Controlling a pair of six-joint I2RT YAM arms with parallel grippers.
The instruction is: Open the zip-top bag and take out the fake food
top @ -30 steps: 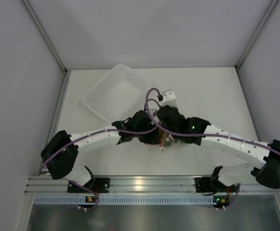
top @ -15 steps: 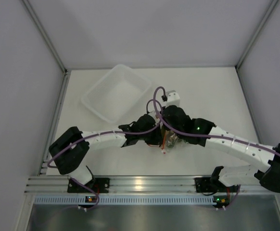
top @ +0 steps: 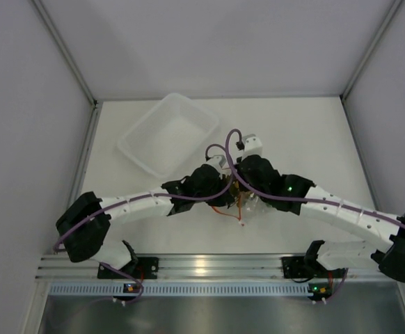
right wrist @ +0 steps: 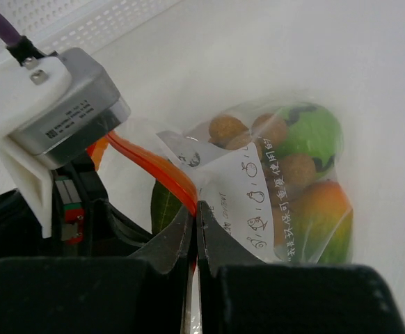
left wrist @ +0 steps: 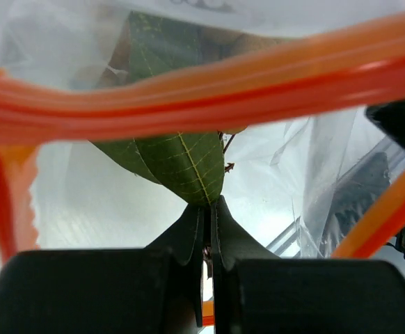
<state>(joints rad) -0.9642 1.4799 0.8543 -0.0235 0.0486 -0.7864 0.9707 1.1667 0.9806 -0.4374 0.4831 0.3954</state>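
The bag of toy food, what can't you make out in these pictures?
- Top view: the left arm and right arm cover most of the bag; its mouth is hidden.
- Left wrist view: the orange zip strip is blurred, and only a green leaf shows inside.
- Right wrist view: the right hand cuts off the bag's near edge.

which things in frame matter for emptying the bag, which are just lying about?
Part of the job:
- bag, pinched by right gripper, with left gripper pinching the green leaf inside
- inside it: toy mango, green ball, brown balls

Lying about:
- clear tray, on the table beyond the arms, untouched
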